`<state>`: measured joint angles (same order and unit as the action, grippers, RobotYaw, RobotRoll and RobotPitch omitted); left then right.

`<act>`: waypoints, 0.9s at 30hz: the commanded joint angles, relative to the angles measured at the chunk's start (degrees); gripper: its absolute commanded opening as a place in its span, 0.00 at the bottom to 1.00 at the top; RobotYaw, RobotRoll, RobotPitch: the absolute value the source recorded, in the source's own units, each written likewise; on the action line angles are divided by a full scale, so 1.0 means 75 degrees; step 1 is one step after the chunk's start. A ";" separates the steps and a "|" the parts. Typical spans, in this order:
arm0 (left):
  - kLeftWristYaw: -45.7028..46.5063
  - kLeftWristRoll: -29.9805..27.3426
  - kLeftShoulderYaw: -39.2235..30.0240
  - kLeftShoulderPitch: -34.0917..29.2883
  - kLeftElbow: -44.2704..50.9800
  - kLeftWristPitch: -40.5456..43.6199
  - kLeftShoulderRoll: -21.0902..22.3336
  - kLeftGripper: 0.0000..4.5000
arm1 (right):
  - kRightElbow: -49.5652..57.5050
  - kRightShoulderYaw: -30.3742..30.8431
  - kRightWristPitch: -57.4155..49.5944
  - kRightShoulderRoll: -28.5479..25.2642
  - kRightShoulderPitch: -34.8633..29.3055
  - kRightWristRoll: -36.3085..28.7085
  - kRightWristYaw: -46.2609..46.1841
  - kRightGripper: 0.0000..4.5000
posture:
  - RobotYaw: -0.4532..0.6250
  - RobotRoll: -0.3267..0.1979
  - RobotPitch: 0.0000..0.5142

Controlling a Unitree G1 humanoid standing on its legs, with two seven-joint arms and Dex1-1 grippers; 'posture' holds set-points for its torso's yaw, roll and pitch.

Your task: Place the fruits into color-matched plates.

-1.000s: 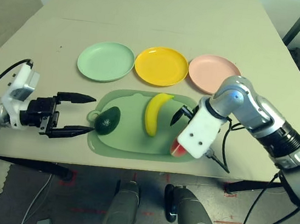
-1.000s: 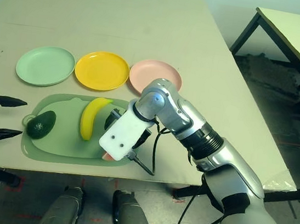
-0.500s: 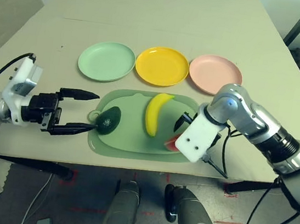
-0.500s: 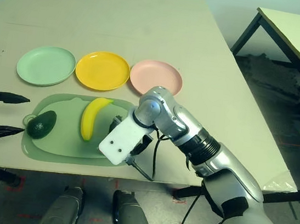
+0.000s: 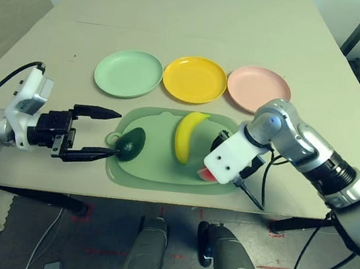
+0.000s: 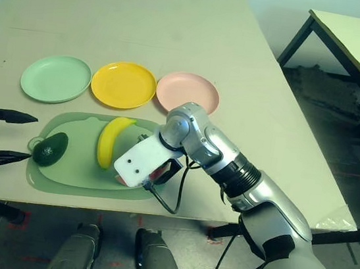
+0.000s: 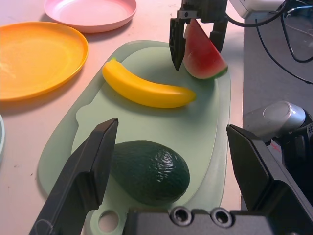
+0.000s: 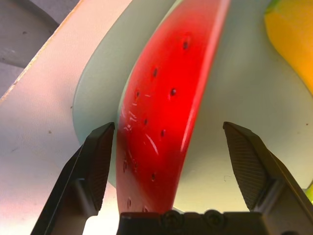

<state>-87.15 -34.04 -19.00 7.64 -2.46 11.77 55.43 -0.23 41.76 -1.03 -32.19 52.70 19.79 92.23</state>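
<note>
The red watermelon wedge (image 8: 161, 107) lies between two spread black fingers (image 8: 95, 161) on the green mat (image 8: 230, 98).

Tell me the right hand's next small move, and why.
Probably close it. The right hand straddles the watermelon wedge on the mat, fingers open on either side with a gap showing. The pink plate is bare.

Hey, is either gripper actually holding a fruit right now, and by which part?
Nothing is held yet. The right gripper straddles the watermelon wedge with one finger at its side, jaws open. The left gripper is open beside the avocado.
</note>
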 commanded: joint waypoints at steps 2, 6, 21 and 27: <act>-0.0102 0.0103 0.0025 0.0072 -0.0203 -0.0194 0.0103 1.00 | 0.0194 0.0057 -0.0192 0.0002 -0.0008 -0.0070 0.0035 0.69 | 0.49 0.62 0.35; -0.0142 0.0130 0.0016 0.0085 -0.0329 -0.0319 0.0088 1.00 | 0.0242 0.0110 -0.0312 -0.0053 0.0020 -0.0166 0.0035 0.47 | 0.49 0.62 0.35; -0.0185 0.0183 0.0074 -0.0094 -0.0547 -0.0587 -0.0032 1.00 | 0.0124 0.0045 -0.0519 -0.0191 0.0391 -0.0587 0.0035 0.47 | 0.49 0.62 0.35; -0.0266 0.0241 0.0137 0.0052 -0.0793 -0.0686 -0.0014 1.00 | 0.0019 -0.0058 -0.0787 -0.0316 0.0929 -0.1136 0.0035 0.47 | 0.48 0.62 0.34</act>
<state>-88.64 -33.05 -18.90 7.85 -7.60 7.37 55.32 -0.59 41.65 -6.11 -34.09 59.03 13.26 92.27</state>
